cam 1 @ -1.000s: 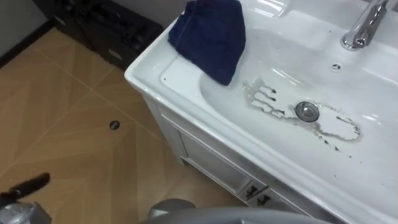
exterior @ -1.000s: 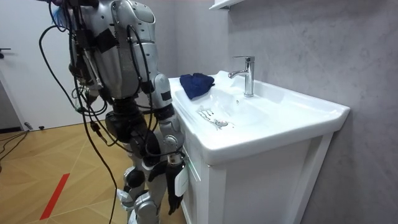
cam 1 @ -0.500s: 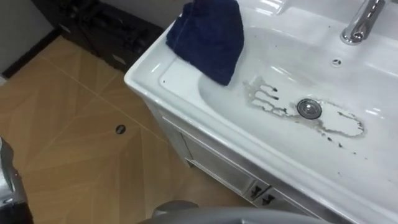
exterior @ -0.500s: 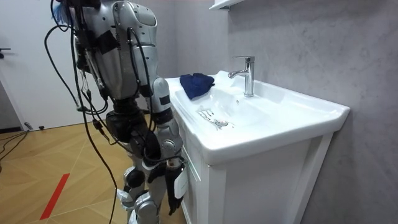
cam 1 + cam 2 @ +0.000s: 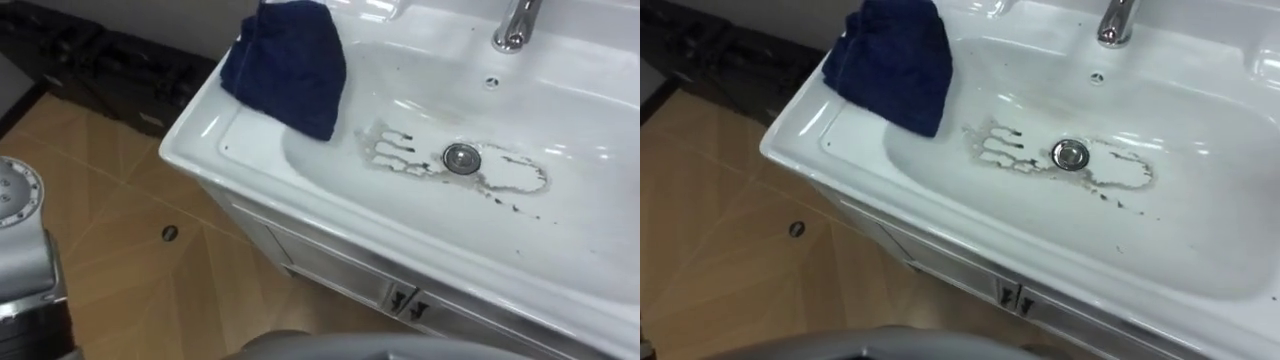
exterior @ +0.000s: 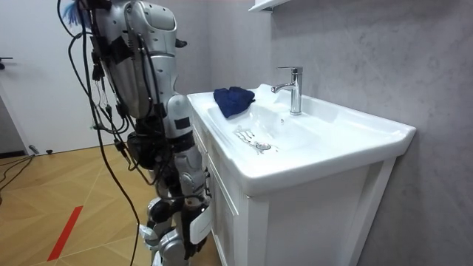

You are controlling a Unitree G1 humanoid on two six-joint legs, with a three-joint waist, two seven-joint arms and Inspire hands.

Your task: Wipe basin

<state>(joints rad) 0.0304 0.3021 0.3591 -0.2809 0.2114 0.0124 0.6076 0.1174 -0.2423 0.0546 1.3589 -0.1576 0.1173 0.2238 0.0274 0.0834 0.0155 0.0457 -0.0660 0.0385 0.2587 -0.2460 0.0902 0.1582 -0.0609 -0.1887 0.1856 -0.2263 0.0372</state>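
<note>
A dark blue cloth [image 5: 285,60] lies bunched on the white basin's [image 5: 240,190] far left corner, its edge hanging into the bowl; it is also seen in the room view [image 6: 233,100]. Brownish dirt streaks [image 5: 395,150] ring the drain [image 5: 461,156]. My left arm [image 5: 22,250] rises at the lower left edge, over the floor and well short of the basin. In the room view I stand at the vanity's front, my right hand [image 6: 194,225] hanging low beside the cabinet.
A chrome tap [image 5: 512,25] stands at the back of the basin. Below the rim are the cabinet's doors [image 5: 400,298]. Dark cases [image 5: 110,70] sit on the wooden floor to the left, near a small floor fitting [image 5: 169,233].
The eye view has shifted, so the basin sits further left. My left arm has come up into the lower left corner. In the room view my right hand stayed low beside the cabinet.
</note>
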